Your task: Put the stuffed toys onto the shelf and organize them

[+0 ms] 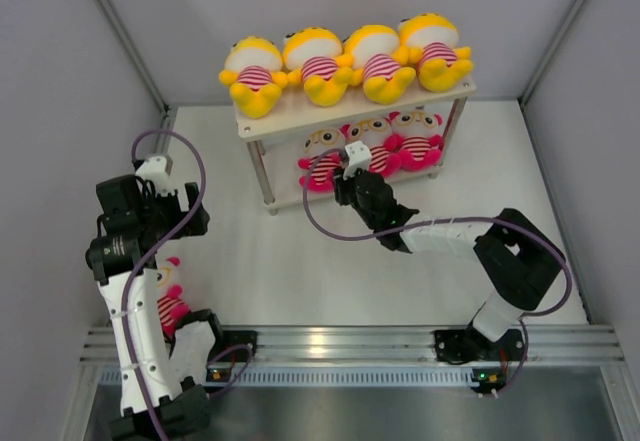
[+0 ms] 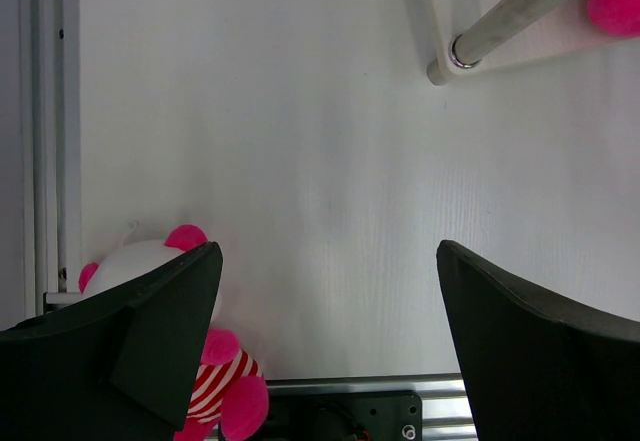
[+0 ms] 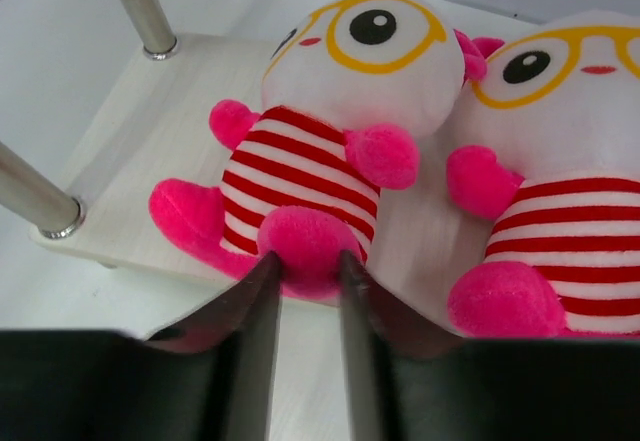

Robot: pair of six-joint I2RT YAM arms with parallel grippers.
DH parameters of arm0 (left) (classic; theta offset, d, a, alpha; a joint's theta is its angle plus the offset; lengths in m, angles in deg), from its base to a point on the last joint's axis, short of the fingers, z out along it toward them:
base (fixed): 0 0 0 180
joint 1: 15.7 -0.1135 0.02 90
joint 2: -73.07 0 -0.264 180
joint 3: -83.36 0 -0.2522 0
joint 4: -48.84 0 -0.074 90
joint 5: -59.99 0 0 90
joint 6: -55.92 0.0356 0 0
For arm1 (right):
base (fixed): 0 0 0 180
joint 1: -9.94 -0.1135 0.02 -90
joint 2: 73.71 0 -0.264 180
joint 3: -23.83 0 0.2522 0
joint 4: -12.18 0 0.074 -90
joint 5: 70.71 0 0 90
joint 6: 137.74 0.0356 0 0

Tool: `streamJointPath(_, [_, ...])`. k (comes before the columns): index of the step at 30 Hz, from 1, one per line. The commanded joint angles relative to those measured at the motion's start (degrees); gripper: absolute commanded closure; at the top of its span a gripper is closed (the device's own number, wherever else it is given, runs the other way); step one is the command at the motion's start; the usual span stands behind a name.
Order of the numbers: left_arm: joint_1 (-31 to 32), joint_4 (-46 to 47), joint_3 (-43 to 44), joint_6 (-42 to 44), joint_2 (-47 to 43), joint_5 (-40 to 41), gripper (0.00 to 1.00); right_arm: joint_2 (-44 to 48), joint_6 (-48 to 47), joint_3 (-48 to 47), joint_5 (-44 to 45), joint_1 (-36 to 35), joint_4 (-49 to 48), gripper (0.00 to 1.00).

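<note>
There are eight dolls in all. Four yellow dolls (image 1: 312, 61) sit abreast on the top board of the shelf (image 1: 285, 116), three pink ones are on the lower board, and a stray pink doll (image 1: 170, 296) lies on the table (image 1: 300, 271). Two grippers are in view.

The right gripper (image 3: 307, 259) is at the front edge of the lower board, its jaws drawn narrow and pinched on the near foot of the end pink doll (image 3: 330, 111). That doll sits straight ahead of the fingertips (image 3: 262, 306) and faces them, its head farthest from them. The middle pink doll (image 3: 560, 161) is just to the gripper's right, its head touching the end doll's. Two metal legs (image 3: 140, 6) stand ahead and to the left of the fingers. The third pink doll (image 1: 418, 136) sits beyond the middle one, farther to the right.

Each pink doll has a big round white face with yellow-rimmed glasses, black eyes and a small red mouth. The shirt is red-and-white striped, and the hands and feet are bright pink. The yellow dolls wear the same shirt, with yellow limbs.

The left gripper (image 2: 330, 341) hangs over bare table with its jaws spread wide and nothing between them. The stray pink doll is outside the jaws, partly hidden behind one finger (image 2: 160, 341). Its white head and striped body show past that finger's edges.
</note>
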State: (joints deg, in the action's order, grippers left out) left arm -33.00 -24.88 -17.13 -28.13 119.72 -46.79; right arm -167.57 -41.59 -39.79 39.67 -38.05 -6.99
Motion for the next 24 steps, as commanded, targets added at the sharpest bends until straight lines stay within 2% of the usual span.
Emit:
streamJointPath(1, [-0.02,2.22,-0.37,0.90,-0.34,0.69,0.05,-0.79,0.70,-2.26,1.50,0.17,-2.58,0.76])
streamJointPath(4, [-0.01,2.22,-0.54,1.16,-0.34,1.30,0.05,0.43,2.28,-0.94,-0.16,1.84,-2.76,0.91])
streamJointPath(9, [0.07,2.31,-0.63,1.43,-0.16,1.30,0.05,2.80,2.73,0.56,-1.31,5.44,-2.58,0.94])
streamJointPath(14, [-0.01,2.31,-0.89,2.22,-0.25,2.88,0.05,3.25,2.81,1.09,-5.00,7.73,-2.05,0.92])
streamJointPath(17, [-0.01,2.22,-0.89,2.75,-0.07,4.64,0.03,3.69,2.29,1.52,-5.70,7.91,-2.23,0.83])
streamJointPath(18, [-0.01,2.22,-0.55,3.62,0.28,4.82,0.03,4.04,2.20,1.61,-6.40,7.91,-2.49,0.75])
streamJointPath(20, [-0.01,1.87,-0.45,4.67,0.89,6.65,0.02,4.65,1.94,1.70,-6.93,7.91,-2.41,0.68])
streamJointPath(21, [-0.01,1.96,-0.37,7.03,1.59,7.71,0.03,5.18,1.85,1.70,-7.28,7.91,-2.23,0.63])
streamJointPath(24, [-0.01,1.08,-0.89,13.96,2.48,12.11,0.05,6.76,1.06,1.88,-7.90,7.91,-1.62,0.55])
